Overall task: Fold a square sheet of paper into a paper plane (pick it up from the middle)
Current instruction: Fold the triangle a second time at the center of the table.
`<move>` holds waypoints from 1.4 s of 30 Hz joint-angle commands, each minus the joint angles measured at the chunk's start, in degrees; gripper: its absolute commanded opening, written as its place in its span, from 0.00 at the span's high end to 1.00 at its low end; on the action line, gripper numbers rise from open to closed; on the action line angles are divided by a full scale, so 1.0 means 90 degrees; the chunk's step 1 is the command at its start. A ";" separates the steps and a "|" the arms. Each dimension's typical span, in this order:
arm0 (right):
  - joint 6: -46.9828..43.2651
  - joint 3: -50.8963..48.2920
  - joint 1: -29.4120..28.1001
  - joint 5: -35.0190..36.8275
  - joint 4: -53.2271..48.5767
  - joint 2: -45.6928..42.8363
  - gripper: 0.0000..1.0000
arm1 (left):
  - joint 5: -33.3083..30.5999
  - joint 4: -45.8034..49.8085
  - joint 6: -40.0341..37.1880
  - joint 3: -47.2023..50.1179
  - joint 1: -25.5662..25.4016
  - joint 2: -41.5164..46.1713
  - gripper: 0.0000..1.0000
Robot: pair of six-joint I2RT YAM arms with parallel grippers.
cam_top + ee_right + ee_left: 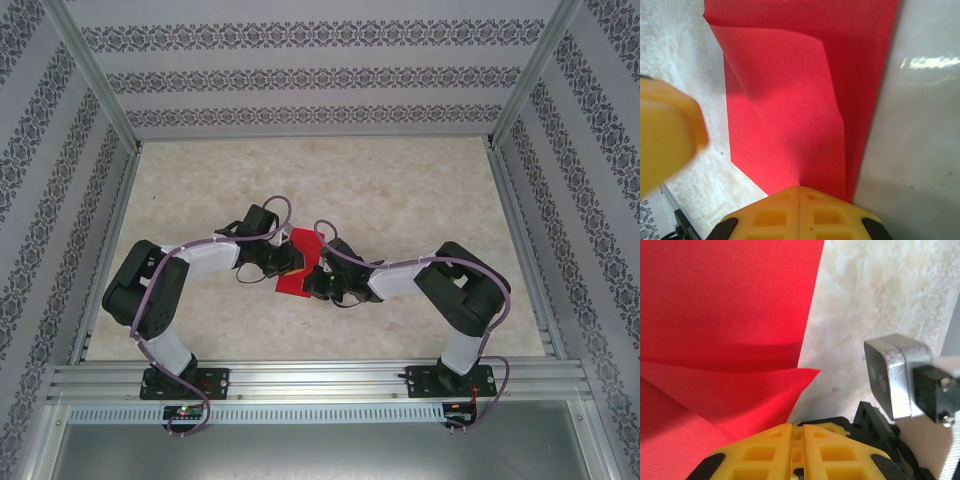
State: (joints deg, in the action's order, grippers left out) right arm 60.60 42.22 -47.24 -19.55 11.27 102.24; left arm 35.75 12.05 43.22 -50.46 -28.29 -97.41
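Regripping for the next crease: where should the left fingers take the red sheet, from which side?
The raised flap's edge on the square sheet of paper, from the table side. Shadow beneath shows it stands off the layer below, so one of the fingers could probably slip under.

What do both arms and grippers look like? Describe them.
Both the left arm and right arm have black joints, white links and purplish cables looping alongside. The left gripper and right gripper have yellow fingers with rectangular recesses.

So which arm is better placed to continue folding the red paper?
Probably right: the right gripper is shut on the paper, a flap lifted. The left gripper is nearly shut beside it, grip unclear.
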 commanded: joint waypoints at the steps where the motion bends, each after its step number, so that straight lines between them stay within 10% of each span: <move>1: 0.0083 -0.0091 -0.0110 0.0211 -0.0393 0.0291 0.97 | -0.0008 -0.0278 0.0276 0.0221 -0.0084 -0.0090 0.86; 42: -0.0122 -0.0189 -0.0150 0.0299 -0.1088 0.0300 1.00 | -0.0993 -0.0480 0.0009 -0.0044 0.0844 -0.0865 0.86</move>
State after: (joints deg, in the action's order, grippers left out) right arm 61.12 42.54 -47.53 -18.90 10.55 102.37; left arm 31.38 7.64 45.21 -49.89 -23.00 -103.09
